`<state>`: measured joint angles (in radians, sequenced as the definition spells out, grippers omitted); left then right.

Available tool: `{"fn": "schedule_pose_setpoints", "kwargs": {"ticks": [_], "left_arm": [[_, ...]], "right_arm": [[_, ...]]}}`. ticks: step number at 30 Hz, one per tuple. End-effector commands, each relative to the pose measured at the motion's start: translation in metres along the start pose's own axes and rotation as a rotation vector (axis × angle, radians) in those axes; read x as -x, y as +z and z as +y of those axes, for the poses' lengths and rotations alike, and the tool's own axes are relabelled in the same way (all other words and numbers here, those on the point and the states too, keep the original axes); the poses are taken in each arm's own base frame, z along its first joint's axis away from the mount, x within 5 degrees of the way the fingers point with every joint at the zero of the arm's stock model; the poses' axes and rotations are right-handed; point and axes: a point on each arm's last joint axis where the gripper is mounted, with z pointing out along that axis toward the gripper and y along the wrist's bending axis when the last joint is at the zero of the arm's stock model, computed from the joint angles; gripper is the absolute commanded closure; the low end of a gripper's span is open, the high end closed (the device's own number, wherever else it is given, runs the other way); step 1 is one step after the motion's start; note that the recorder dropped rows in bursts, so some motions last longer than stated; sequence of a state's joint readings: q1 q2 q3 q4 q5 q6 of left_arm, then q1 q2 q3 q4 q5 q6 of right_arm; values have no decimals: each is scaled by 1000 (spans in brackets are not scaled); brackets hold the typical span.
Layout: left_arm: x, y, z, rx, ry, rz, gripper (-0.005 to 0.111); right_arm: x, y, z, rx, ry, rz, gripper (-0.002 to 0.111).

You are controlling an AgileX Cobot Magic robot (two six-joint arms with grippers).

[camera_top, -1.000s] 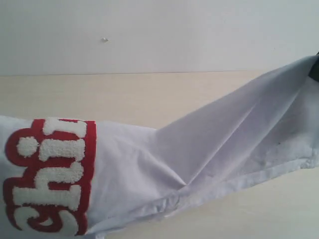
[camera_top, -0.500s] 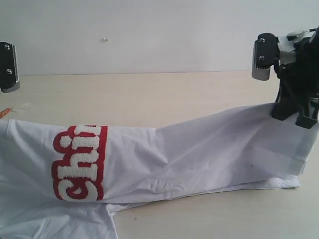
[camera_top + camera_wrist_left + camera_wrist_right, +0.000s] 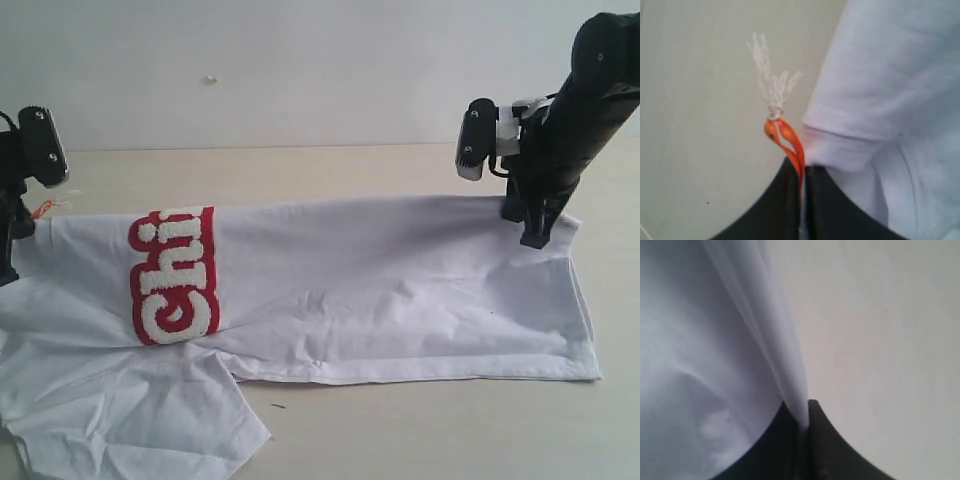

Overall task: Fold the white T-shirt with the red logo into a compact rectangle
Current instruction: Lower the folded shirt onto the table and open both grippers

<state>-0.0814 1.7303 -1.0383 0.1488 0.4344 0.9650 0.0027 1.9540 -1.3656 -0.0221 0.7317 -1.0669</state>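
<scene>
White against the pale worktop [image 3: 330, 180]: finds the white T-shirt [image 3: 380, 290] held up by its far edge as a long band, long axis from 9 to 3 o'clock in the exterior view, red logo [image 3: 175, 275] toward 9. Holds it at both ends: left end effector [image 3: 8, 265] pinched together on the neck edge and orange tag [image 3: 787, 137] at 9 o'clock, right end effector [image 3: 535, 232] pinched together on the hem corner at 3. Puts the cloth between the two, neither nearer. Probably calls for carrying one end over to the other along that axis
</scene>
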Motion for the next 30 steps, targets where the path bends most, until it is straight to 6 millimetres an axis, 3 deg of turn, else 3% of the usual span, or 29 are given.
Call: {"fn": "schedule_pose_setpoints", "kwargs": {"ticks": [1, 9, 15, 18, 23, 27, 30], "left_arm": [[-1, 32, 0, 40, 11, -29, 107], [0, 74, -8, 58, 5, -68, 107], [3, 78, -5, 111, -5, -110, 105], [5, 78, -2, 142, -14, -134, 91], [6, 84, -2, 161, -25, -153, 55], [9, 86, 0, 190, -121, -193, 27], [8, 81, 7, 238, -137, -220, 19]], "right_arm": [[1, 21, -12, -45, 15, 11, 108], [4, 52, -18, -66, 54, 12, 107], [4, 56, -19, -87, 59, 9, 87], [4, 56, -21, -101, 59, -1, 66], [5, 56, -21, -105, 59, -4, 38], [5, 56, -21, -105, 59, -4, 33], [5, 53, -25, -129, 49, 2, 33]]}}
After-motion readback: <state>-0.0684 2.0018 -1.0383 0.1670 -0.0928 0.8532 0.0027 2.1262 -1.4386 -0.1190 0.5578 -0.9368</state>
